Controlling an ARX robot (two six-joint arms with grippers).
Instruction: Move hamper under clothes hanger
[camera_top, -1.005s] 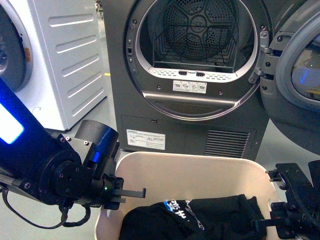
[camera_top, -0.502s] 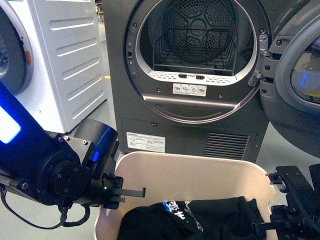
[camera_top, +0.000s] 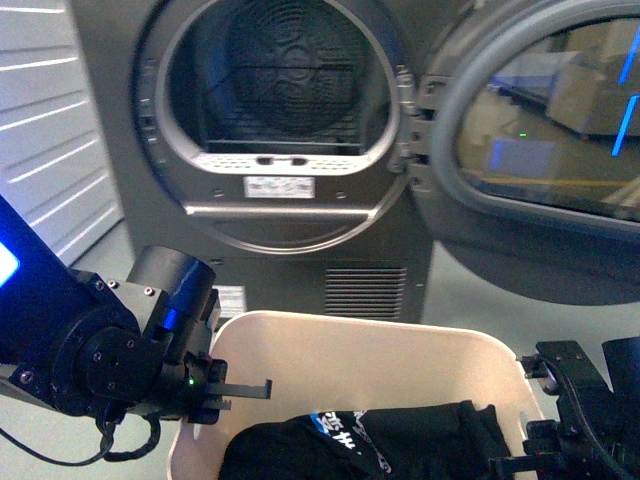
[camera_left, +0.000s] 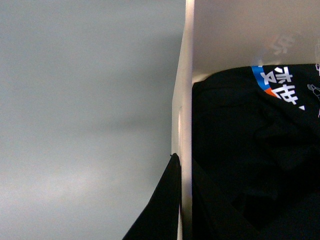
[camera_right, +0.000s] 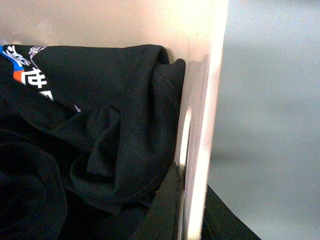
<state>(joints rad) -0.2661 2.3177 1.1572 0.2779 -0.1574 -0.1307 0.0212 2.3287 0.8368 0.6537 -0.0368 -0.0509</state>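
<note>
Your beige plastic hamper with rounded corners (camera_top: 370, 345) sits on the grey floor (camera_top: 470, 300), right in front of the big dark grey metal dryer (camera_top: 300, 260). It is low down in the front view, between your two arms. The dryer's round door (camera_top: 540, 150) hangs open on the right side, so you can look into the dark drum (camera_top: 290, 70). A white ribbed machine wall (camera_top: 50, 150) stands at the far left.

A pile of black cloth with blue and white letters (camera_top: 400, 440) lies inside the hamper. It covers the bottom and bunches up against the right wall.

Your left gripper (camera_top: 240, 390) is at the hamper's left wall. In the left wrist view one black finger (camera_left: 162, 210) lies flat on the outside of the thin wall. The other finger is inside, but it is hard to pick out from the black cloth. The pincer is almost closed, with only the wall pinched in it.

Your right gripper (camera_top: 525, 455) is at the hamper's right wall. In the right wrist view one black finger (camera_right: 167, 205) is inside, touching the cloth, and the other is outside. The wall is squeezed between them, close to the slot handle (camera_right: 186, 130). This pincer is also almost closed, holding just the wall.
</note>
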